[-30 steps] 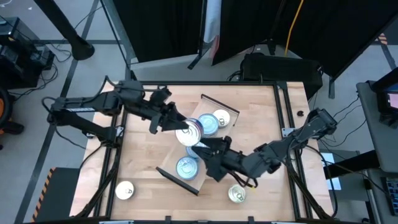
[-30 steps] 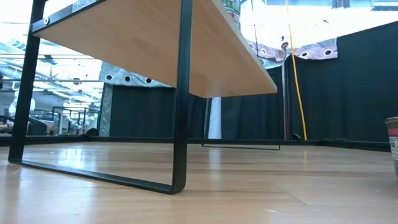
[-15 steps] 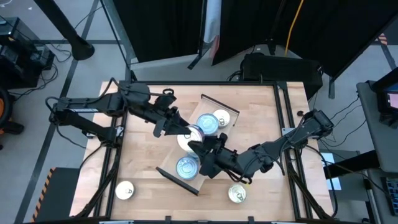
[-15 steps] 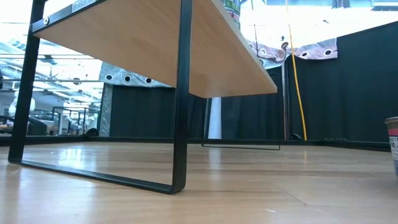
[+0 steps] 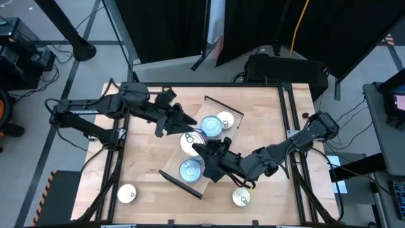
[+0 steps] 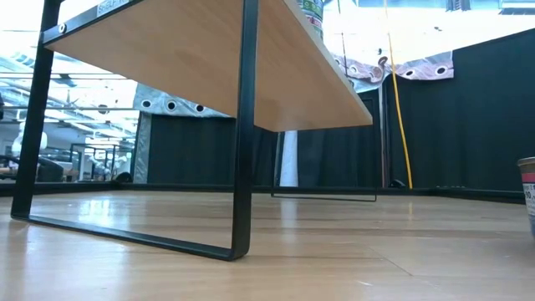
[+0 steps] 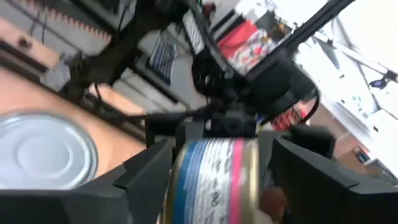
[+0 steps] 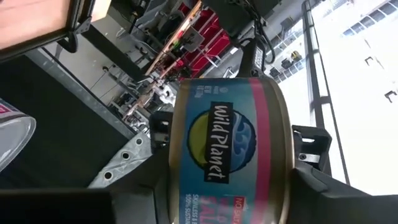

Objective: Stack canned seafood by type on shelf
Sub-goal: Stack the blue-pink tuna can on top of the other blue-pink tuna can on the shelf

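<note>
High view over the shelf (image 5: 169,166), right gripper (image 5: 198,149) clenched on 1 blue-labelled tin (image 8: 227,149), left gripper (image 5: 184,120) at 11 o'clock, fingers released around it.

— Where does the shelf (image 5: 169,166) lie?
— Slantwise across the middle of the table (image 5: 266,107), from lower left to upper right in the high view
— And the tins?
— One tin (image 5: 190,170) on its lower end, two tins (image 5: 211,125) side by side on its upper end. The middle tin (image 5: 189,140) sits between the left gripper (image 5: 183,121) and the right gripper (image 5: 201,152), which clasps it. Two loose tins (image 5: 127,194) lie off the shelf, at the table's lower left and lower right
</note>
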### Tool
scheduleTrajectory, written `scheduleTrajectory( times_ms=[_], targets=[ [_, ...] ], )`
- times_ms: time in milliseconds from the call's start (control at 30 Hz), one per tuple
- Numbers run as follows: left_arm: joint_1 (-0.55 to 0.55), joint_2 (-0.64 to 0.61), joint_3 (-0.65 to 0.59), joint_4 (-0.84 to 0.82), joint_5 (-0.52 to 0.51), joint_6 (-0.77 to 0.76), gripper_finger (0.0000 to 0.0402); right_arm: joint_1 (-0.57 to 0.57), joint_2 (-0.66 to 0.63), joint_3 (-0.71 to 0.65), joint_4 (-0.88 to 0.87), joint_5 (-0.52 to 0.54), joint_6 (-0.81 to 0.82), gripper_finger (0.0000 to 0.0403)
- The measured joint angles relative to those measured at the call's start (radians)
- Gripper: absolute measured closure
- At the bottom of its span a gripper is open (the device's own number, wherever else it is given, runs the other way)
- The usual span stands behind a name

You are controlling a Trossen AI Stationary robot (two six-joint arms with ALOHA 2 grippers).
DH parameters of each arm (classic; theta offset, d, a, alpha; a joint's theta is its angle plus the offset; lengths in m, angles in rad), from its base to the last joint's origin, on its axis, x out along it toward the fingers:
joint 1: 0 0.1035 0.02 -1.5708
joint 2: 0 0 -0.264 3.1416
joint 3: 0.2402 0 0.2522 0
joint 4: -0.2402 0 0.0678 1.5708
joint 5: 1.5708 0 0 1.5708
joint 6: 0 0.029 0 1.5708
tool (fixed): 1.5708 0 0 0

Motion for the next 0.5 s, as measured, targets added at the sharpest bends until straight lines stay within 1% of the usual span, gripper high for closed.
scheduleTrajectory(
  times_ms=[67,167,267,333,400,500],
  targets=[
    [0.007,-0.01,0.0,0.027,-0.026,0.005,0.0108,0.003,0.0,0.0,0.002,0.004,0.018,0.0218],
    [0.032,-0.04,0.0,0.068,-0.085,0.049,0.0087,0.011,0.0,0.0,0.005,0.037,0.033,0.0225],
    [0.071,-0.086,0.021,0.067,-0.115,0.13,0.008,0.029,-0.011,0.0,0.001,0.086,0.071,0.0234],
    [0.091,-0.136,0.041,0.029,-0.122,0.174,0.008,0.057,-0.04,-0.001,0.002,0.108,0.113,0.0232],
    [0.099,-0.189,0.05,-0.006,-0.138,0.221,0.008,0.1,-0.088,-0.001,0.011,0.124,0.182,0.0226],
    [0.098,-0.262,0.05,-0.103,-0.183,0.312,0.008,0.152,-0.182,0.0,-0.011,0.146,0.359,0.0222]
  ],
)
